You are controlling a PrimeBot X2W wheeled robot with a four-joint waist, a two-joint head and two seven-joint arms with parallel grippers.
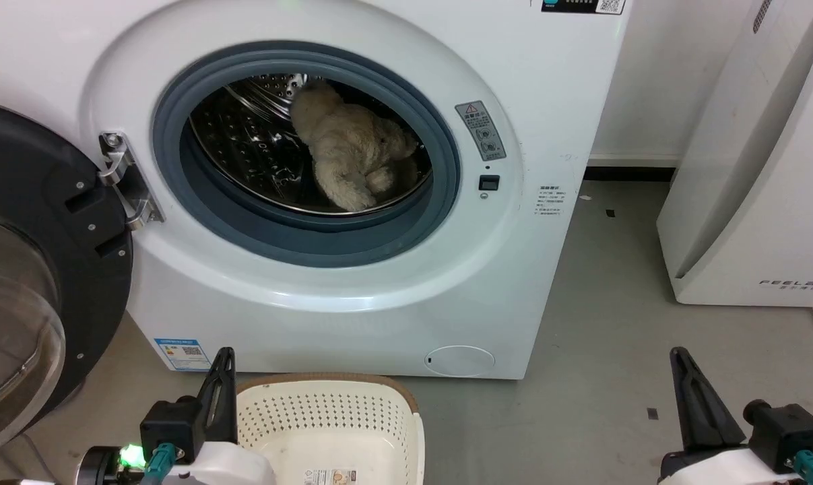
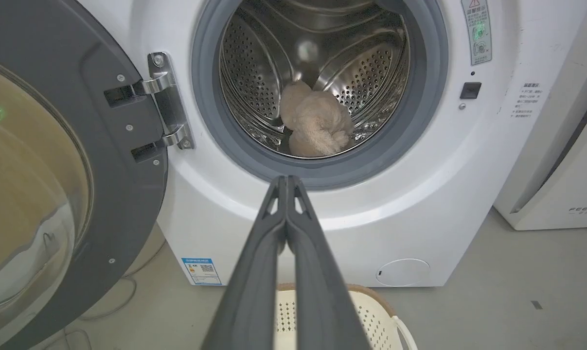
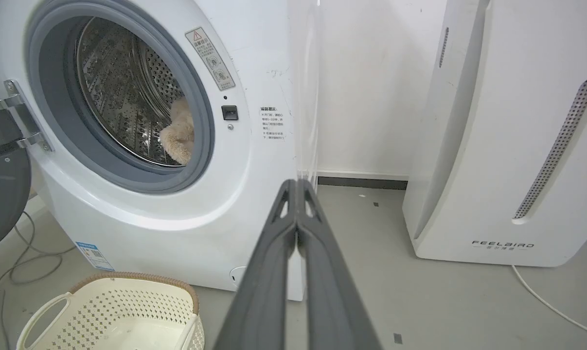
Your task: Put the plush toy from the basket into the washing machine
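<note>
The cream-beige plush toy (image 1: 352, 148) lies inside the steel drum of the white washing machine (image 1: 534, 269), whose dark round door (image 1: 36, 269) stands swung open to the left. The same toy (image 2: 315, 124) rests low in the drum in the left wrist view, and a part of it (image 3: 179, 133) shows past the gasket in the right wrist view. The cream basket (image 1: 332, 424) sits on the floor before the machine, with only a paper label on its floor. My left gripper (image 1: 225, 353) is shut beside the basket's left rim. My right gripper (image 1: 679, 353) is shut over bare floor.
A white curved appliance marked FEELBIRD (image 1: 756, 202) stands to the right of the washer, with a white cable (image 3: 546, 301) trailing from it. Grey cables (image 3: 16, 262) lie on the floor under the open door. Grey floor (image 1: 601, 377) lies between washer and appliance.
</note>
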